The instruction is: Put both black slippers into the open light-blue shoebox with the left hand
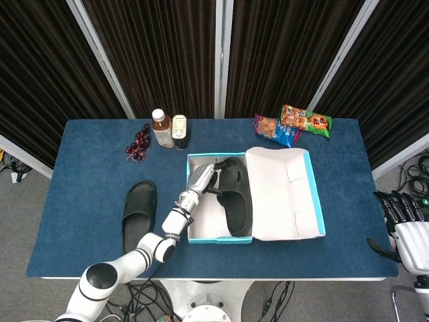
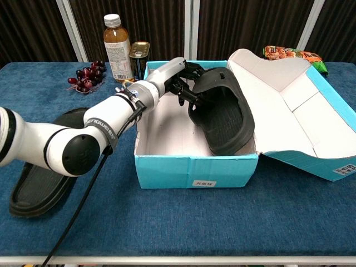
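The open light-blue shoebox [image 1: 220, 238] stands mid-table with its lid [image 1: 288, 194] folded out to the right. One black slipper [image 1: 236, 201] lies inside it, tilted against the right side [image 2: 225, 114]. My left hand [image 1: 203, 176] reaches over the box's left wall and grips that slipper at its far end, fingers around the strap [image 2: 179, 77]. The second black slipper [image 1: 139, 208] lies flat on the table left of the box; in the chest view my forearm partly hides it [image 2: 39, 189]. My right hand [image 1: 401, 208] hangs off the table's right edge, holding nothing.
A tea bottle [image 1: 160, 128], a can [image 1: 179, 130] and dark grapes [image 1: 138, 144] stand behind the box at the back left. Two snack packs [image 1: 275, 129] [image 1: 306, 119] lie at the back right. The blue cloth table [image 1: 87, 168] runs on a good way in front of the box.
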